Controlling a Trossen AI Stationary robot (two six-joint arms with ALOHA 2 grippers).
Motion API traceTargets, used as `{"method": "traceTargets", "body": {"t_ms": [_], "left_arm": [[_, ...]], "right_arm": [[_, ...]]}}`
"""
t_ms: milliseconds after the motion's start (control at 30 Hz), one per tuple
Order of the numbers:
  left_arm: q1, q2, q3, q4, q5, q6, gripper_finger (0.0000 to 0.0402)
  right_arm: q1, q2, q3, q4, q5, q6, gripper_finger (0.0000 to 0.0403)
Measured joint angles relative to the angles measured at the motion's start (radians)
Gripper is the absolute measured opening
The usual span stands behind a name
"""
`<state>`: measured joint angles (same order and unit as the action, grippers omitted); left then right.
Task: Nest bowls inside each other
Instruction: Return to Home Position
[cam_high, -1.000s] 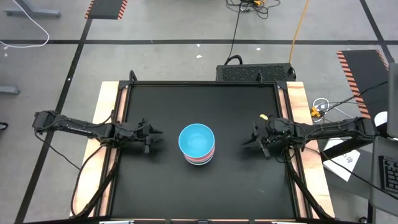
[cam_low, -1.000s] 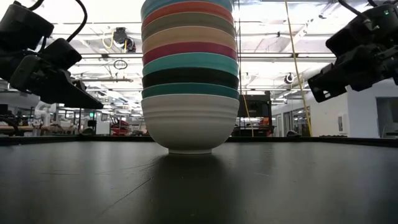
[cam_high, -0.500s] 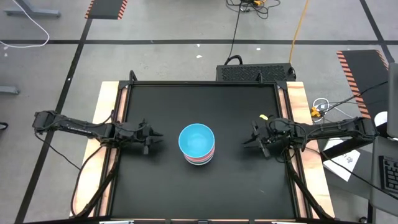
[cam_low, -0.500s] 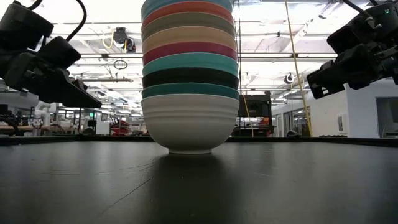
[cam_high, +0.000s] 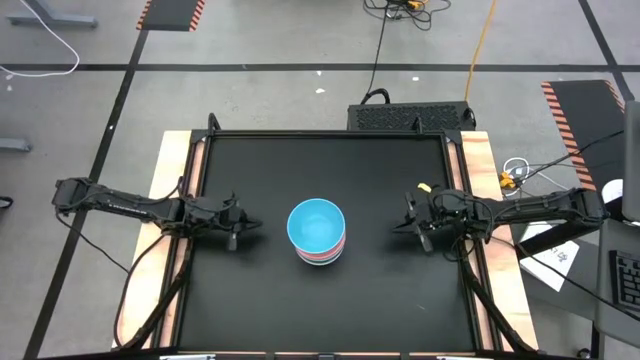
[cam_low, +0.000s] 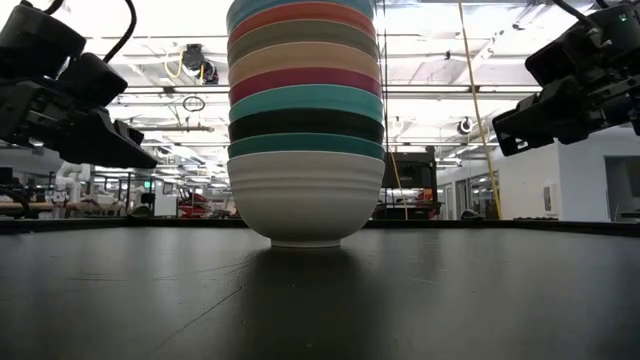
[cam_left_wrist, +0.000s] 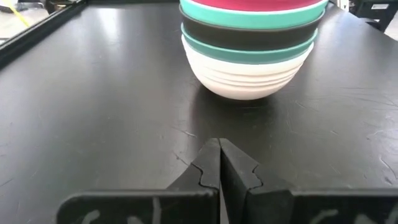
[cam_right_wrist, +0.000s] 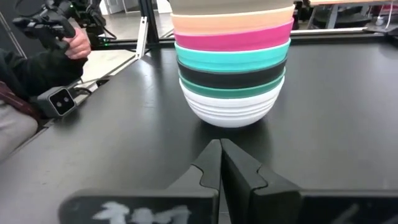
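The bowls stand nested in one stack (cam_high: 317, 232) at the middle of the black table, a light blue bowl on top and a white bowl (cam_low: 303, 200) at the bottom resting on its foot. Between them show red, olive, peach, magenta, teal, black and green rims. My left gripper (cam_high: 243, 224) hovers left of the stack, shut and holding nothing (cam_left_wrist: 219, 149). My right gripper (cam_high: 397, 227) hovers right of the stack, shut as well and holding nothing (cam_right_wrist: 220, 149). Both point at the stack from a short way off.
The black table top (cam_high: 320, 300) has wooden side rails (cam_high: 172, 200). A black box (cam_high: 410, 117) sits beyond the far edge. A person's hand (cam_right_wrist: 74, 40) with a controller shows past the table's left side in the right wrist view.
Both grippers have shut while hovering in place on either side of the stack. My left gripper has drawn back slightly toward the table's left edge. The stack of bowls has not moved.
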<state>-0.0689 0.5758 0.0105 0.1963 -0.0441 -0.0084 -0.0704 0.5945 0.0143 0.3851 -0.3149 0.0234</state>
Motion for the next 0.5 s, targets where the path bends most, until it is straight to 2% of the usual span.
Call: {"method": "traceTargets", "body": {"t_ms": [200,367,500], "left_arm": [[0.000,0.000,0.000,0.021,0.001,0.001,0.0005],[0.000,0.000,0.000,0.023,0.000,-0.016,0.0005],[0.000,0.000,0.000,0.018,-0.001,-0.020,0.0005]], "right_arm": [[0.000,0.000,0.000,0.007,-0.006,0.019,0.0001],[0.000,-0.001,0.000,0.106,0.000,0.146,0.0004],[0.000,-0.001,0.000,0.106,0.000,0.174,0.0004]]}}
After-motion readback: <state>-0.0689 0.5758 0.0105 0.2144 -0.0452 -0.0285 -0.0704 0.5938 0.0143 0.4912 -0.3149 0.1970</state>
